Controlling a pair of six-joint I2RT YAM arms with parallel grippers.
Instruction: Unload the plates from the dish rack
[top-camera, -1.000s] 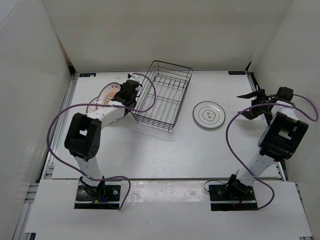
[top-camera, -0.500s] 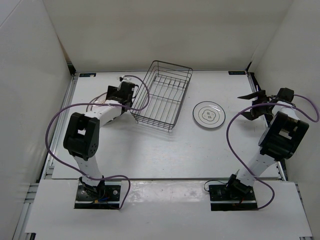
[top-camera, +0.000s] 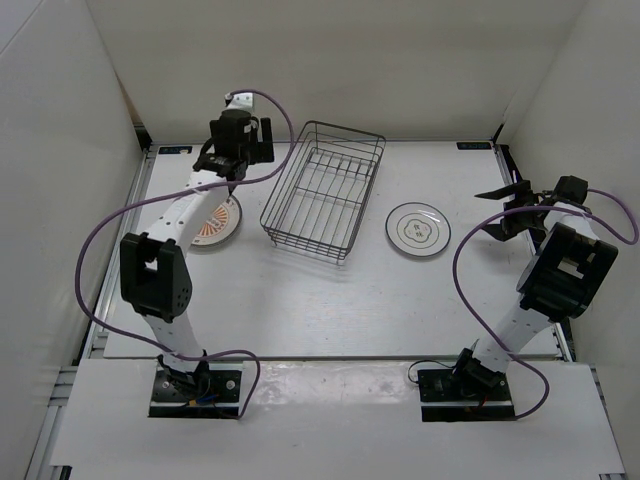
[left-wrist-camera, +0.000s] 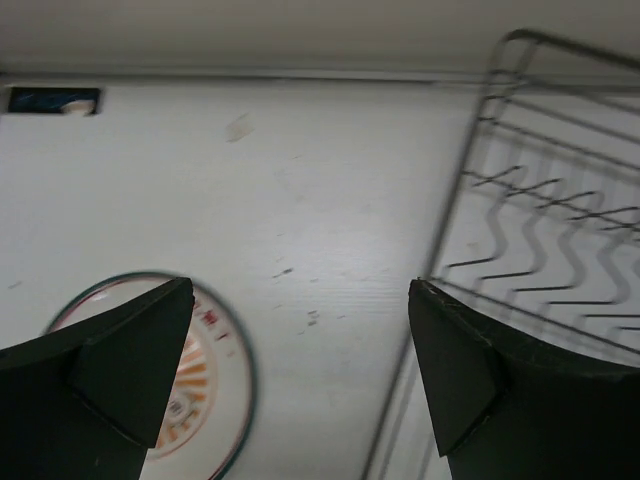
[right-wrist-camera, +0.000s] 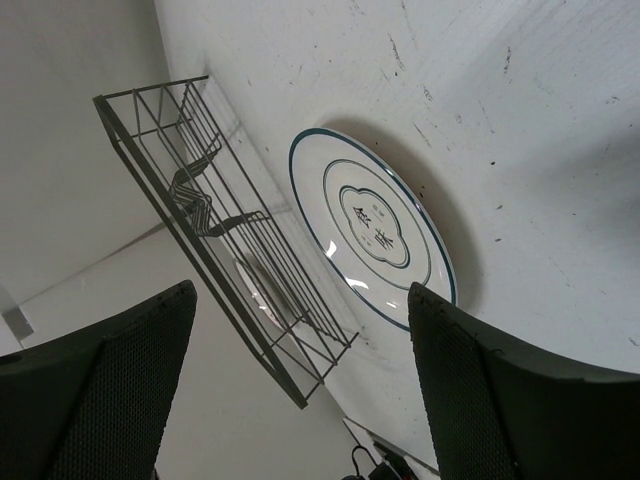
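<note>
Left hand (left-wrist-camera: 300, 290): fingers spread wide, nothing between them; it hangs raised over the far left corner of the table (top-camera: 320, 300), near the back wall (top-camera: 330, 60). Below it the orange-red plate (top-camera: 222, 222) lies flat on the table, left of the dish rack (top-camera: 322, 195) and apart from it; my left forearm crosses over part of that plate in the top view. In the left wrist view a strip of bare table runs between the plate's rim and the rack's left edge.

Right hand (right-wrist-camera: 300, 290): released as well, grasping nothing; it sits at the right edge of the table, close to the side wall (top-camera: 590, 90). The ringed plate (top-camera: 417, 229) lies flat just right of the rack, its rim not touching the wire, with open table between it and my right hand.

Rack stands upright at mid-back, turned slightly askew to the table edges; the near half of the table is open. Only two plates located; a third I cannot tell.
</note>
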